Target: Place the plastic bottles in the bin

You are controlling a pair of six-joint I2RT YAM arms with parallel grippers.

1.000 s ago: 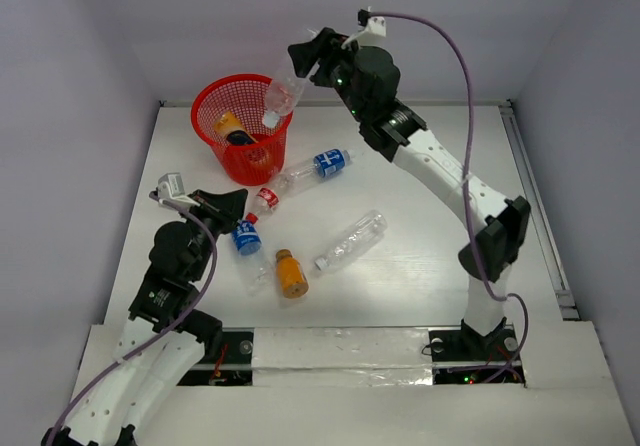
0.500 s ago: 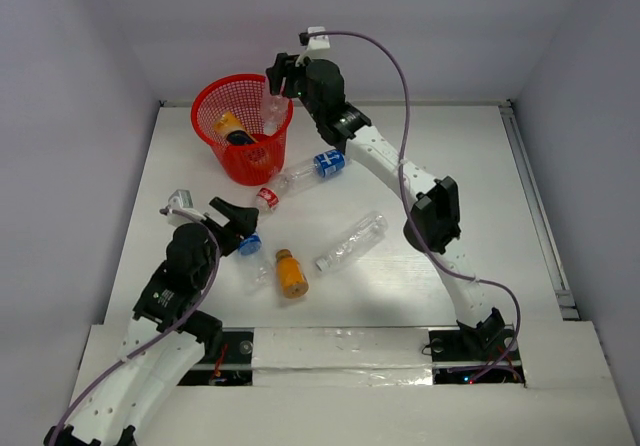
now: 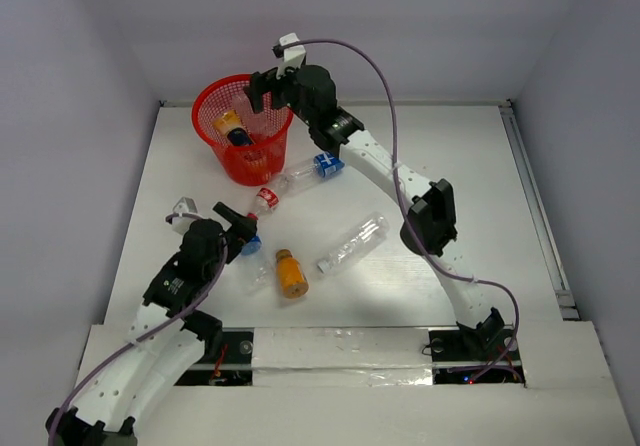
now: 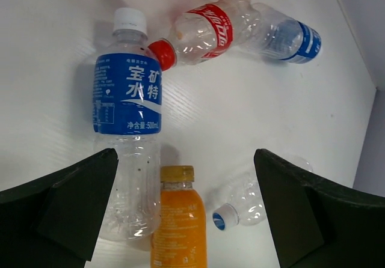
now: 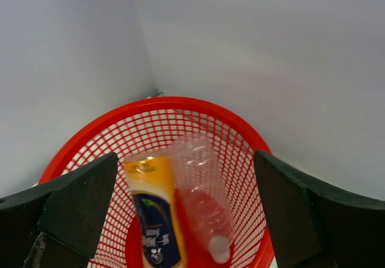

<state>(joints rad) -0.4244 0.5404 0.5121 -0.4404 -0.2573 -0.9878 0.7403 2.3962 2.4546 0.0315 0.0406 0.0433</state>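
The bin [image 3: 200, 106] is a red mesh basket at the back left. In it lie a long orange-filled bottle [image 5: 153, 220] and a clear bottle [image 5: 204, 202], cap down. My right gripper [image 5: 185, 157] hangs open over the bin [image 5: 180, 103], holding nothing. My left gripper [image 4: 185, 157] is open well above the table. Between its fingers lie a blue-labelled bottle [image 4: 127, 130], a stubby orange bottle [image 4: 178, 220] and a clear bottle's capped neck [image 4: 252, 199]. A red-labelled bottle [image 4: 198, 33] and another blue-labelled one [image 4: 289, 36] lie beyond.
From above, the red-labelled bottle [image 3: 265, 199] and blue-labelled bottle [image 3: 318, 166] lie end to end just in front of the bin. A clear bottle [image 3: 352, 243] lies mid-table beside the orange one [image 3: 291, 273]. Walls close the table's left and back.
My right gripper swung left over the bin, opened and let the clear bottle fall in. My left gripper opened from shut and moved down over the loose bottles.
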